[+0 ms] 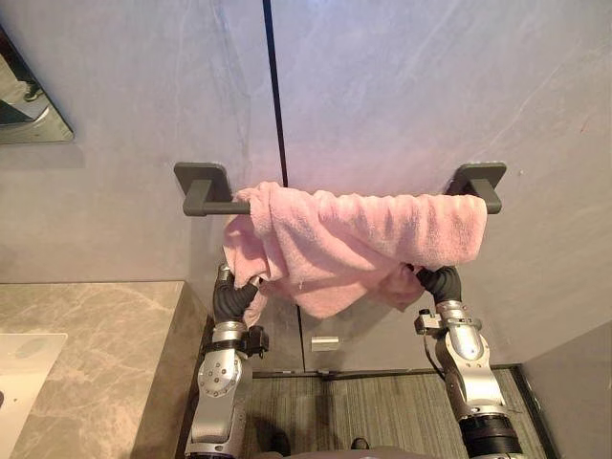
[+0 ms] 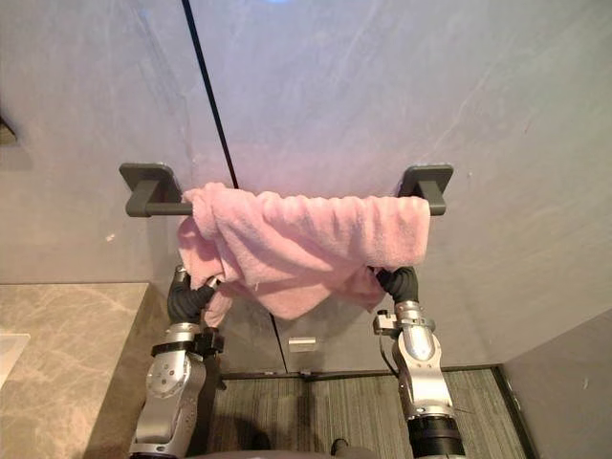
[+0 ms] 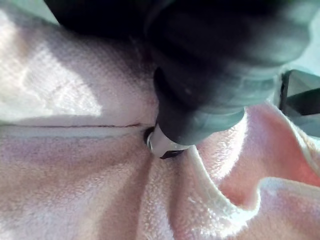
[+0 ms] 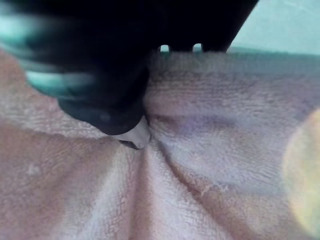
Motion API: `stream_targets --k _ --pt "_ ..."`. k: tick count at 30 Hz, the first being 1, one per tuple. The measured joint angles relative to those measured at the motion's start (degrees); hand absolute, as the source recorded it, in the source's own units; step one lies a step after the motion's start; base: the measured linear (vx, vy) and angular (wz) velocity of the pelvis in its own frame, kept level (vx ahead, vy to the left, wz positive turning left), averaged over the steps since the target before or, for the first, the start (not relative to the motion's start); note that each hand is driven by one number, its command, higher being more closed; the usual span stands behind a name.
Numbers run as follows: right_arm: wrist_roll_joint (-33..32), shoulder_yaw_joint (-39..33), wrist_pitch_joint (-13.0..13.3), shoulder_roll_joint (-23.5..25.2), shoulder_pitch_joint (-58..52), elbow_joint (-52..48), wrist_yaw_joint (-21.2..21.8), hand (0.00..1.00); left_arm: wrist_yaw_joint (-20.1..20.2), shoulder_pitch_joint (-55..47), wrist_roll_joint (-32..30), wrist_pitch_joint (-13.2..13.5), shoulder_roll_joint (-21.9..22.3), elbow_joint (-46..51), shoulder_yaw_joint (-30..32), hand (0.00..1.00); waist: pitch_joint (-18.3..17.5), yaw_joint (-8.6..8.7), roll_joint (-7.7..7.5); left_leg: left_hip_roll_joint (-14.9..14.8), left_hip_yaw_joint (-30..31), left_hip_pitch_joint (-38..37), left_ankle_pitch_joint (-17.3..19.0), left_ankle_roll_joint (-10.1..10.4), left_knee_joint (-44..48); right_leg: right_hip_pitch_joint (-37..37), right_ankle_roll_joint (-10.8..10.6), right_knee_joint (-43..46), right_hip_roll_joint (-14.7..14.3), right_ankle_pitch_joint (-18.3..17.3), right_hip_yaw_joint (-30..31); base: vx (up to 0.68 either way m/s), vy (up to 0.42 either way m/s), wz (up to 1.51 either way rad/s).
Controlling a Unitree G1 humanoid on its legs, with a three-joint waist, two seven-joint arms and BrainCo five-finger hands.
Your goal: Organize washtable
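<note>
A pink towel [image 1: 354, 239] hangs bunched over a dark grey towel bar [image 1: 206, 196] on the wall, with its left part twisted into a thick fold and its right part spread along the bar. My left hand [image 1: 234, 298] reaches up under the towel's lower left corner, its dark ribbed cover [image 3: 220, 75] pressed into the cloth. My right hand [image 1: 442, 283] goes up behind the towel's lower right edge, where the pink cloth [image 4: 200, 165] gathers in folds against the cover [image 4: 100, 75]. Both hands are at the towel's lower edge, with the wrists in view below it.
A brown marble counter [image 1: 86, 335] with a white basin [image 1: 24, 368] lies at the lower left. A mirror corner [image 1: 29, 105] hangs at the upper left. Low on the wall sits a small white plate [image 1: 325, 343], above a striped grey floor [image 1: 373, 411].
</note>
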State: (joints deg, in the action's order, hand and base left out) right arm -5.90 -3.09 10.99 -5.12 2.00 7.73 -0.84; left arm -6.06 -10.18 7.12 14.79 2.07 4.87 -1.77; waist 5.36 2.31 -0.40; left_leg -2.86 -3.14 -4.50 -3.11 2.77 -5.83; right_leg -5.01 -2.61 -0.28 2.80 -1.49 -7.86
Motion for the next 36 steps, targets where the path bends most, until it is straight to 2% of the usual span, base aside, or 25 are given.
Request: stream_targets --k 16,27,28,29,30,36 --pt "1.49 1.16 -0.09 0.23 -1.83 4.30 -0.04 1.00 0.00 -1.04 1.17 -0.81 -0.04 -7.54 -0.02 1.00 -0.07 -0.46 -0.07 -0.05 1.10 0.22 0.19 -0.07 0.09 0.21 -0.17 1.04 0.05 -1.10 -0.51 0.00 -0.007 0.03" --pt "2.02 1.42 0.20 0.29 -1.52 7.39 -0.13 1.00 0.77 -0.61 0.55 -0.37 -3.04 -10.51 -1.26 1.00 -0.73 -1.56 -0.22 -0.20 -0.03 -0.88 0.10 0.15 0.01 -0.39 0.01 0.11 -0.24 -0.91 0.41 0.00 -0.004 -0.03" --pt "2.01 1.43 0.21 0.29 -1.52 7.58 -0.15 0.00 0.76 -0.51 0.53 -0.37 -3.06 -10.71 -1.40 1.00 -0.73 -1.58 -0.22 -0.21 -0.05 -1.08 0.19 0.17 0.01 -0.69 0.01 -0.05 -0.25 -0.89 0.42 0.00 0.000 0.00" --pt "2.01 1.43 0.26 0.29 -1.53 7.72 -0.15 0.00 0.76 -0.44 0.51 -0.32 -3.09 -10.99 -1.53 1.00 -0.74 -1.62 -0.21 -0.22 -0.08 -1.16 0.28 0.17 0.00 -0.76 0.01 -0.08 -0.25 -0.89 0.45 0.00 0.000 0.00" --pt "2.01 1.40 0.20 0.28 -1.52 7.95 -0.41 0.00 0.75 -0.37 0.49 -0.32 -3.19 -11.23 -1.66 0.00 -0.85 -1.62 -0.19 -0.22 -0.14 -1.17 0.34 0.16 0.00 -0.77 0.01 -0.12 -0.27 -0.89 0.52 0.00 -0.009 -0.03" --pt "1.99 1.32 -0.14 0.27 -1.53 8.96 -2.33 0.00 -0.49 -0.45 0.58 -0.44 -4.92 -11.24 -1.13 0.00 -0.86 -1.63 -0.22 -0.28 -0.49 -1.01 0.44 0.27 0.00 -0.85 0.46 -1.05 -0.64 -0.47 0.85 0.01 -0.005 -0.02"
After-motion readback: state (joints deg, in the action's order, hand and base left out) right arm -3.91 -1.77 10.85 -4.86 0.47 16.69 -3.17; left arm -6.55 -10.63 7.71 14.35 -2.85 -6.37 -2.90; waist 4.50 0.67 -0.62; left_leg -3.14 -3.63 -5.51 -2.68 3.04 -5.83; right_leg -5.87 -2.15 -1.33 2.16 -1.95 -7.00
